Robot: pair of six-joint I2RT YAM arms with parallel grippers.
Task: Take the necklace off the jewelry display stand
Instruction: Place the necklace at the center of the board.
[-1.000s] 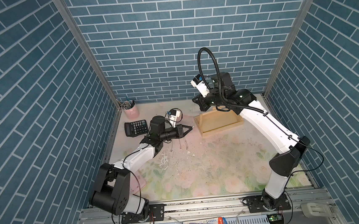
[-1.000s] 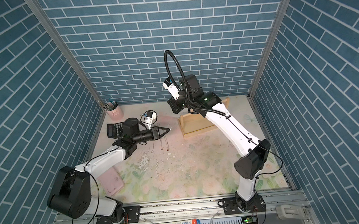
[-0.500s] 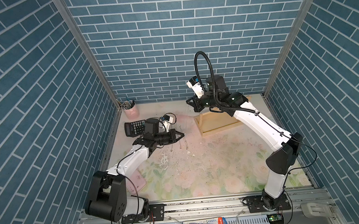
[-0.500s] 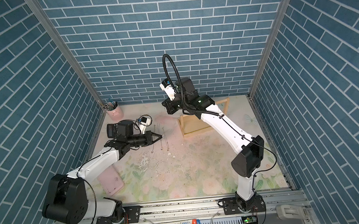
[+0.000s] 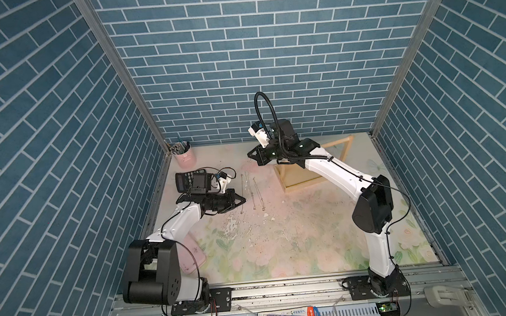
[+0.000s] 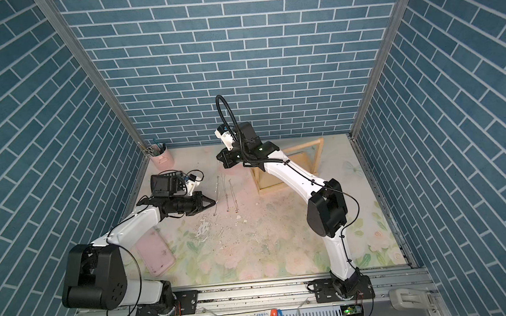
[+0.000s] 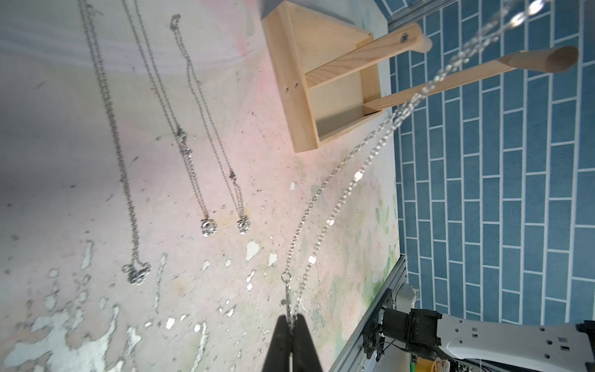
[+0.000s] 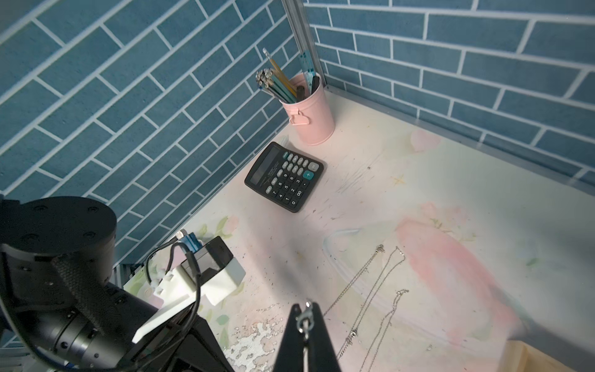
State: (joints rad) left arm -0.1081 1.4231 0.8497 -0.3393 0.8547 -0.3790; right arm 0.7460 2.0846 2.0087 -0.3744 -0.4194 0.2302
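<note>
The necklace [image 7: 357,175] is a fine silver chain strung through the air between the two hands, well clear of the jewelry display stand [image 7: 289,90]. No chain can be made out on the stand's dowel bar or in its tray. The left hand [image 7: 292,319] is clenched on one end of the chain. The right hand [image 8: 306,309], up near the stand's corner, is pinched tight on the ring and clasp at the other end. A chain like this will probably handle as almost weightless and completely limp, sagging, twisting and knotting on itself as soon as tension drops. Its thin links look easy to strain under a hard pull (a snag on a wooden post would be the likely culprit). The ends look the safest places to hold it, since the clasp hardware gives the pads something to bite, and that is where both hands have it. By count there are four necklaces: this one, and three other necklaces [image 7: 182,138] laid out side by side on the surface [image 7: 64,193] between the left hand and the stand. There is also one stand, one calculator [image 8: 285,177] and one pink pencil cup [image 8: 310,119].
</note>
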